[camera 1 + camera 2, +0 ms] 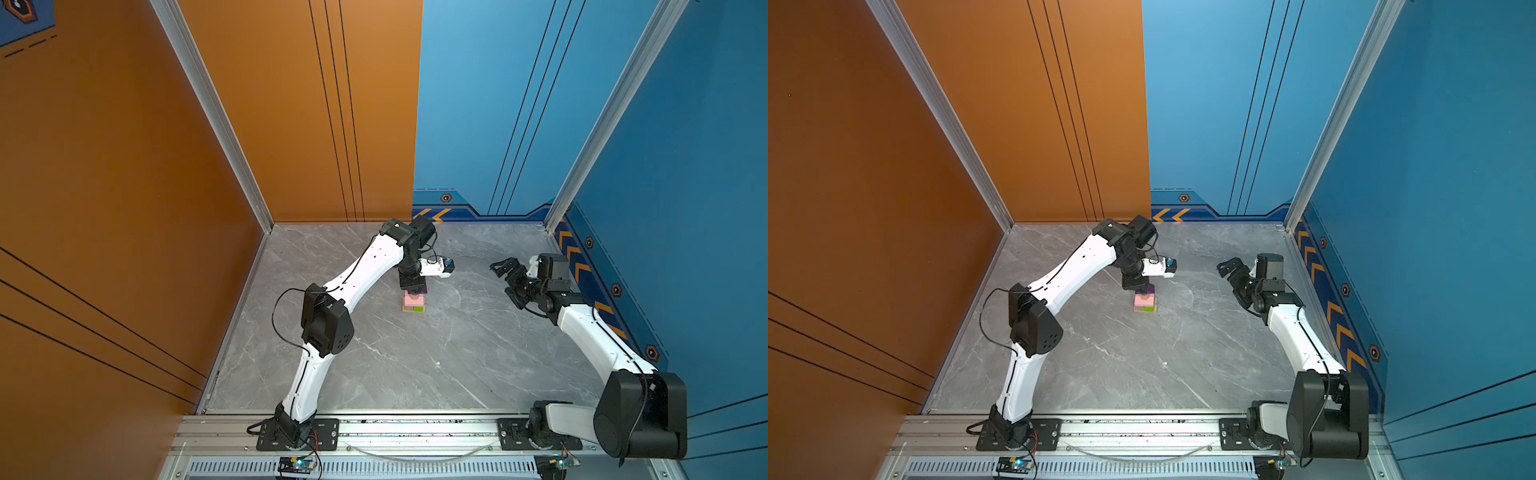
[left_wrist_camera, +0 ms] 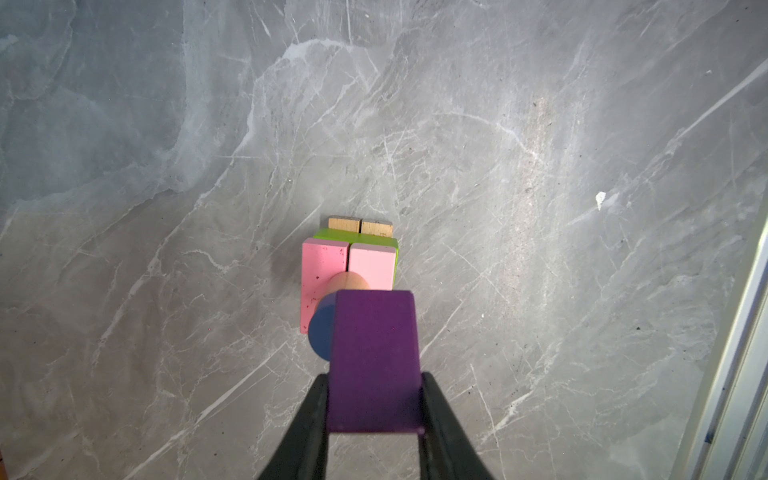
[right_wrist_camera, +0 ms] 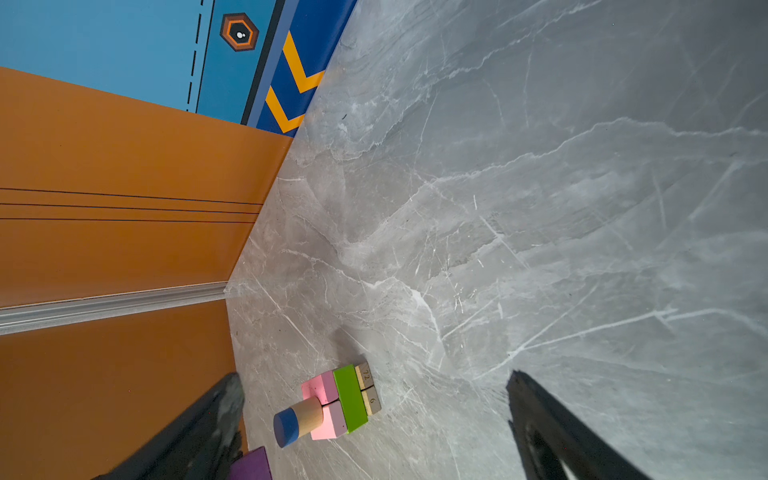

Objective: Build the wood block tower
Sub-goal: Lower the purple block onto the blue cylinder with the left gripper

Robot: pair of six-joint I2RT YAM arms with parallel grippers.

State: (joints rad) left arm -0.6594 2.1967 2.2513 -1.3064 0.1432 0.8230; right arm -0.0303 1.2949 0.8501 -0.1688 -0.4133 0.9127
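Observation:
The wood block tower (image 1: 413, 306) (image 1: 1145, 306) stands mid-table: two tan bars (image 2: 360, 226) at the base, a lime-green bar (image 3: 350, 398), two pink slabs (image 2: 349, 266), then a tan cylinder (image 3: 311, 412) topped by a blue cylinder (image 2: 321, 334) (image 3: 286, 428). My left gripper (image 2: 374, 378) (image 1: 411, 286) is shut on the purple peaked block (image 2: 374, 357) (image 3: 251, 465), which hangs just above the blue cylinder with a small gap. My right gripper (image 1: 505, 282) (image 1: 1229, 278) (image 3: 374, 376) stands open and empty, off to the right of the tower.
Orange wall (image 1: 124, 208) on the left, blue wall (image 1: 685, 208) on the right and behind. An aluminium rail (image 1: 415, 428) carrying both arm bases runs along the front edge. Bare grey marble table (image 1: 415, 365) surrounds the tower.

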